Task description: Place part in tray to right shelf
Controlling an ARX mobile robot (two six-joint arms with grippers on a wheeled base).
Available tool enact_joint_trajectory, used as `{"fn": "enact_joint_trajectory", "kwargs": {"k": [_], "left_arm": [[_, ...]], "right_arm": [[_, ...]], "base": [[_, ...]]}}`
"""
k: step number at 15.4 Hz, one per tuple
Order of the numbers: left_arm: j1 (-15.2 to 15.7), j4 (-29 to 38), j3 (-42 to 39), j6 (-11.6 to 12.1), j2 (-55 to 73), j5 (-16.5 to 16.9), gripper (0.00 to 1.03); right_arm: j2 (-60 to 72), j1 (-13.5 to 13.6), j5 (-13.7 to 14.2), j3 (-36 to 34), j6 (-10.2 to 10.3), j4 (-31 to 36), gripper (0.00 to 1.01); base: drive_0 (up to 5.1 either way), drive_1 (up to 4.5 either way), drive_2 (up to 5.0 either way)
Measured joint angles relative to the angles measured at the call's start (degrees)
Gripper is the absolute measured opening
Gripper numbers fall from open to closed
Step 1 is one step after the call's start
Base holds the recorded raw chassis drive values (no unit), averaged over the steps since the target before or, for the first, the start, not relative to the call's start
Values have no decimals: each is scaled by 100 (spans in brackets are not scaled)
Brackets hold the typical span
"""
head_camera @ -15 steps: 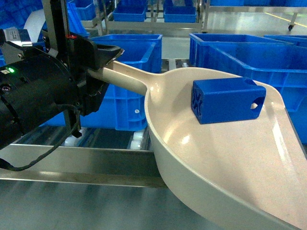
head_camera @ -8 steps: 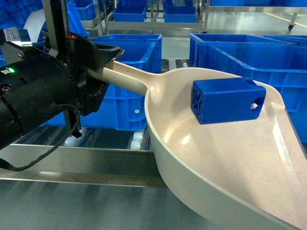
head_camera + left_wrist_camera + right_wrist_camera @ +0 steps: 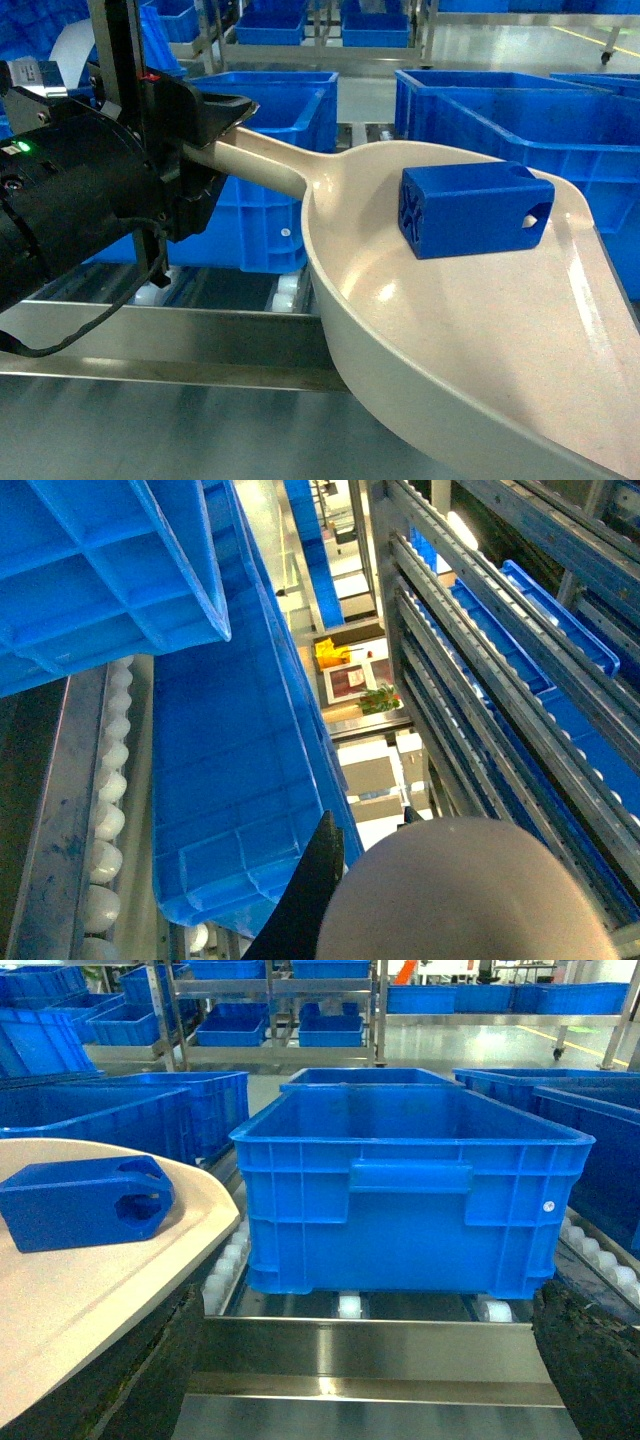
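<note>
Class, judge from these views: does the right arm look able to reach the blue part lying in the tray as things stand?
Probably yes. The part lies uncovered on the tray, just left of the right gripper, with nothing between them. The left gripper grips only the handle.

Tray (image 3: 470, 350) lip cut off at frame edge; right jaws' state indiscernible.

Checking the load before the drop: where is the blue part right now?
The blue part lies in the beige tray, right of centre in the head view, in front of the shelf's blue crates.
</note>
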Motion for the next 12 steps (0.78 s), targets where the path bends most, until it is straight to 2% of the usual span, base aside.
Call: {"fn": "enact_joint_trajectory", "kwargs": {"k": [12], "left_arm": [[0,-2,0,0,0,0,13]], "right_arm": [[0,0,0,0,2,0,98]], "base": [[0,0,0]]}}
